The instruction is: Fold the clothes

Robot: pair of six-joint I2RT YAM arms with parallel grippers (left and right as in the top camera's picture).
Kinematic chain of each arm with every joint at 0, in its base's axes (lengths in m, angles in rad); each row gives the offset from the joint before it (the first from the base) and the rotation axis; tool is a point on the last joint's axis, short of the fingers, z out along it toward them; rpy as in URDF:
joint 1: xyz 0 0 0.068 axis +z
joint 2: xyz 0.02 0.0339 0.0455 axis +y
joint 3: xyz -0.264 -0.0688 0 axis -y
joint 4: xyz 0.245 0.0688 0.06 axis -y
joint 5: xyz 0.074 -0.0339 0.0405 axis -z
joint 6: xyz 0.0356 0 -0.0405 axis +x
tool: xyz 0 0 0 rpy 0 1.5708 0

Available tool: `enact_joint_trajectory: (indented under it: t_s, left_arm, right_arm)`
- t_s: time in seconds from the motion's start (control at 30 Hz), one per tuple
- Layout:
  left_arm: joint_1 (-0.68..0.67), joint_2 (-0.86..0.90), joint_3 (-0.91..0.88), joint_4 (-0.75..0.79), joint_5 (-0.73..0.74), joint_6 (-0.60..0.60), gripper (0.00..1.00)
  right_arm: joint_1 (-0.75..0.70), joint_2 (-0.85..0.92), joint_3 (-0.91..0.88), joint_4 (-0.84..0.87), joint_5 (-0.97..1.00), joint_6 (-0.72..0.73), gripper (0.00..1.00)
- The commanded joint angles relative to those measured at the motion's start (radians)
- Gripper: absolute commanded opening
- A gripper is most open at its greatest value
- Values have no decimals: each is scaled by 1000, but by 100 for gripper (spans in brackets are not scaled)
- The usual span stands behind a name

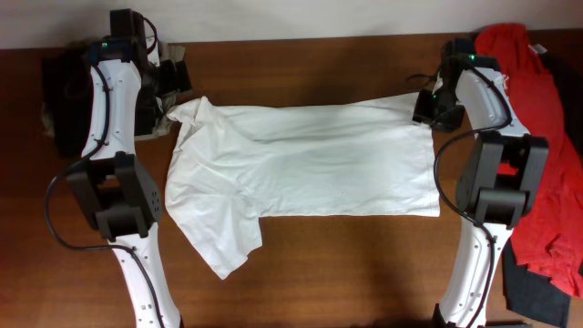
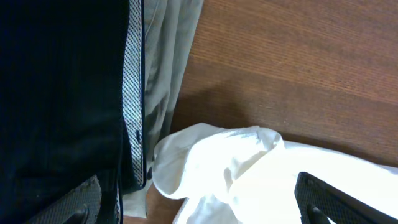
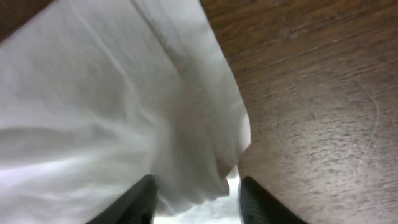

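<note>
The clothes here are a plain white T-shirt, spread flat across the middle of the wooden table with one sleeve sticking out toward the front left. My left gripper hovers at its back left corner. In the left wrist view that gripper is wide open, and a bunched fold of white shirt lies loose between the fingers. My right gripper is at the back right corner. Its jaws stand apart around the shirt's hem, with a gap showing beside the right finger.
A red shirt is heaped at the right edge over a dark garment. Black and khaki folded pieces sit at the back left, just beside my left gripper: dark cloth, then khaki. Bare wood lies in front.
</note>
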Motion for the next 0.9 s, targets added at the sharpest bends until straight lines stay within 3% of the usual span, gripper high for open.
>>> enact_joint_trajectory:
  t_s: [0.0,0.13,0.2,0.3,0.43,0.67,0.87]
  left_arm:
    - [1,11,11,-9,-7,6,99]
    - [1,11,11,-9,-7,6,99]
    - [1,11,11,-9,-7,6,99]
    - [1,11,11,-9,-7,6,99]
    - [1,16,11,-9,-7,6,99]
    - [1,27,9,-9,-7,6,99]
    - [1,27,9,-9,-7,6,99]
  right_arm:
    - [5,-1,-6,14,-13,3,35]
    - [5,-1,-5,38,-12,3,21]
    - [5,-1,-5,43,-12,3,20]
    - [5,-1,-5,45,-12,3,4]
    - [5,-3,7,30,-12,4,4]
    - [5,-3,210,-185,76,3,4]
    - [4,-3,264,-241,163,3,4]
